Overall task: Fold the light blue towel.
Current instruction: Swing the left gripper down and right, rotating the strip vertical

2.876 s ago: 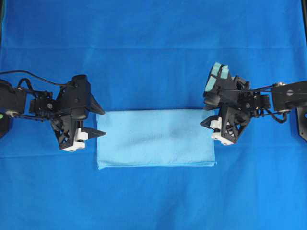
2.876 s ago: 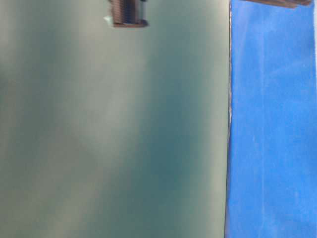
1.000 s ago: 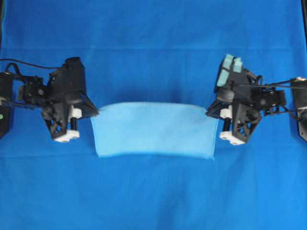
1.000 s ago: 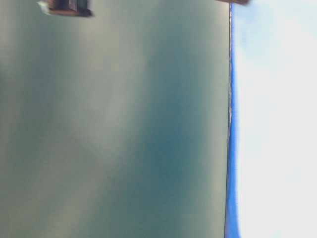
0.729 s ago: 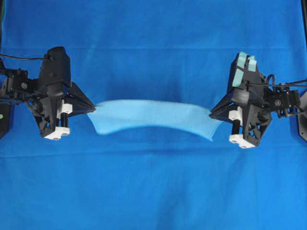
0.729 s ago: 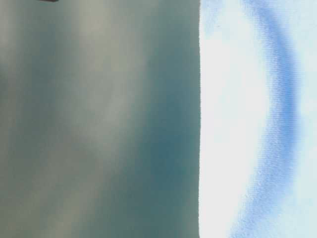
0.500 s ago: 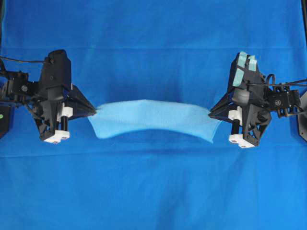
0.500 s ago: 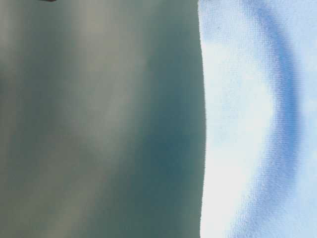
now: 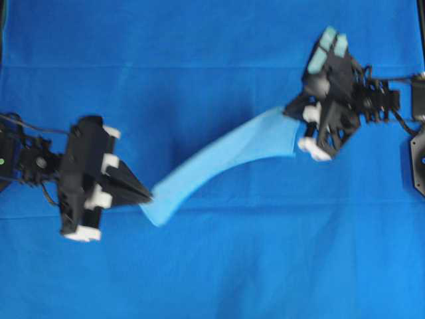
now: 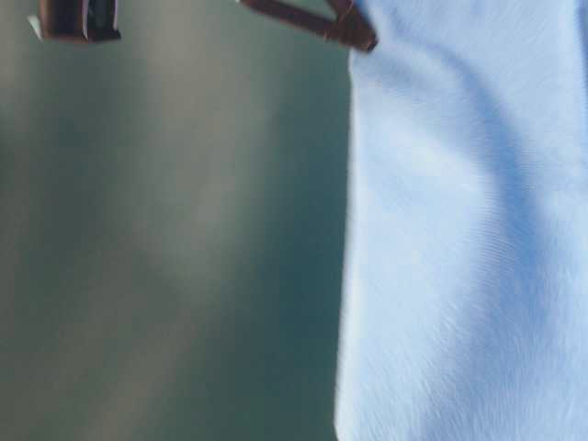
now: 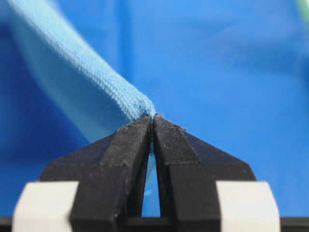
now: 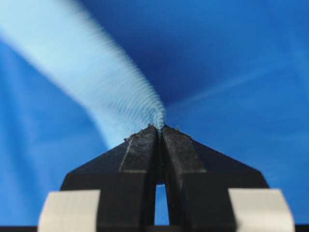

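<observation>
The towel [image 9: 222, 159] is lifted clear of the tabletop [image 9: 212, 279], strung diagonally from near left to far right, each end clamped by closed fingers [image 11: 130, 145]. It appears already doubled; laying down remains.

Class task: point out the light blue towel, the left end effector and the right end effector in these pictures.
light blue towel [image 9: 222, 156], overhead view, middle of the hanging span.
left end effector [image 11: 152, 117], left wrist view, closed fingertips pinching cloth.
right end effector [image 12: 160, 126], right wrist view, closed fingertips pinching cloth.

Setting: robot test bench, probably a laboratory. Evidence: tabletop wholly draped in a royal-blue covering [image 9: 212, 279]; two black arms mounted at opposite edges, cabled; plain grey-green backdrop [image 10: 165, 257] behind; no household or shop furnishings were visible.
</observation>
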Robot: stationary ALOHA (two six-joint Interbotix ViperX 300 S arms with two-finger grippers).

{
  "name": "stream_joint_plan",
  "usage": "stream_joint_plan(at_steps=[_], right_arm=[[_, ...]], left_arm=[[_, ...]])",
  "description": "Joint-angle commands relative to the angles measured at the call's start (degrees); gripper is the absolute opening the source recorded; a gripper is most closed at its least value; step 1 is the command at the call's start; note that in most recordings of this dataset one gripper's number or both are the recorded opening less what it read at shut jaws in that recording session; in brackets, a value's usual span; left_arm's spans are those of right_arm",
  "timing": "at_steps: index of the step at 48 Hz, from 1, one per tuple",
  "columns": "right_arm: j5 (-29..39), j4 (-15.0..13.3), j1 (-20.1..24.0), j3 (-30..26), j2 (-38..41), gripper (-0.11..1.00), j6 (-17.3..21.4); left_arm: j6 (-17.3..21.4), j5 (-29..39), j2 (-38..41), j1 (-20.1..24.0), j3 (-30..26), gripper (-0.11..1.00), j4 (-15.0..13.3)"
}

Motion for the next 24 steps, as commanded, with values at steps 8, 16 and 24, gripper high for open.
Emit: stream_joint_plan(at_steps=[8, 16, 24], right_arm=[[-0.44, -4.48, -4.57, -4.75, 3.25, 0.03, -0.53], [-0.62, -6.94, -5.98, -7.65, 5.98, 0.03, -0.53], [-0.53, -8.44, -6.59, -10.2, 8.44, 0.03, -0.62]], left_arm=[[4.48, -2.9, 7.73, -4.13, -9.93, 0.02, 0.26], [11.25, -3.08, 13.18, -5.71, -16.79, 0.02, 0.35], [17.58, -3.08, 16.52, -6.42, -21.71, 0.02, 0.26]])
